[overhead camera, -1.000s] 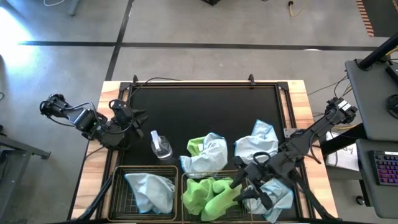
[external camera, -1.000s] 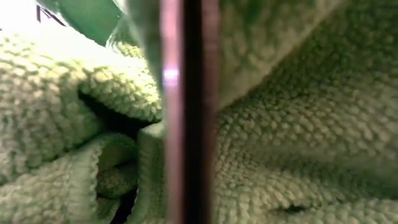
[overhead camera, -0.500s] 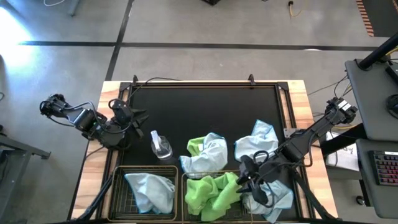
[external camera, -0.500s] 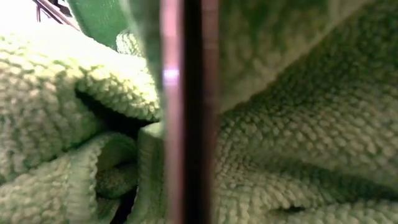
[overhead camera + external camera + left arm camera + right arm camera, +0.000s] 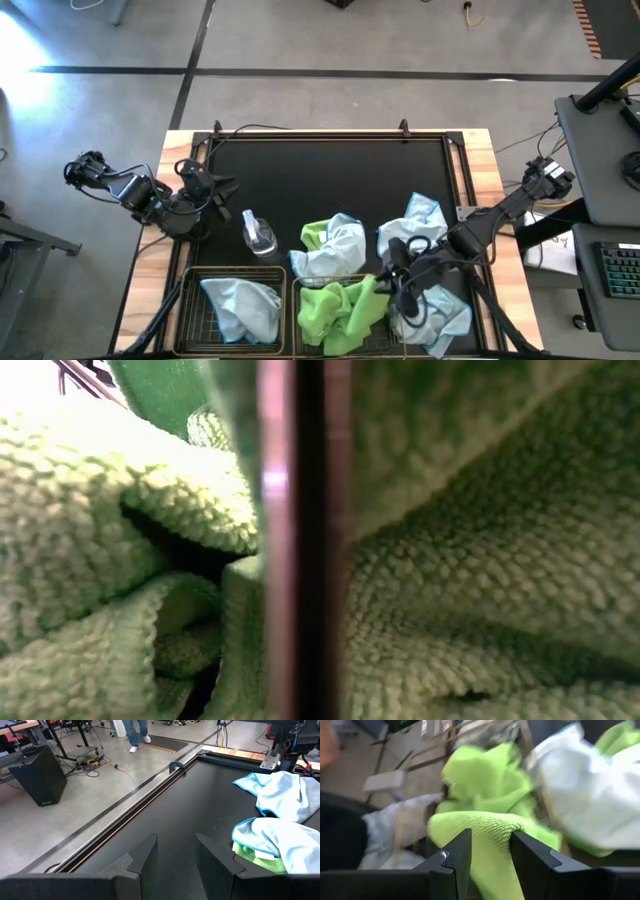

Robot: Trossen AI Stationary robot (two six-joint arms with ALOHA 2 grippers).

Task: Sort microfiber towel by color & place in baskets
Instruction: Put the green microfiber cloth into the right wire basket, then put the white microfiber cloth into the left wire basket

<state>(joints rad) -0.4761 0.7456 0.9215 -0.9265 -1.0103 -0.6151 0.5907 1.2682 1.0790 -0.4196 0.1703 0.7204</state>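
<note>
Two black wire baskets sit at the table's near edge. The left basket holds a pale blue towel. The second basket holds lime green towels, which fill the low view behind a basket wire. On the mat lie a green-and-blue heap and blue towels. My right gripper is open over the green basket's right rim, with a green fold showing between its fingers. My left gripper waits open at the left side. My right gripper stands with its open fingers on either side of a green towel fold at the right end of the green heap in the basket. I cannot tell whether the fingers touch it.
A small clear spray bottle stands on the mat just beyond the left basket. A raised frame borders the black mat, and the far half of the mat is bare. Cables run along the wooden table edges.
My right gripper is still over the green basket, about where it was earlier. The green towel it is over has settled into a tighter heap in the basket, then lain still.
</note>
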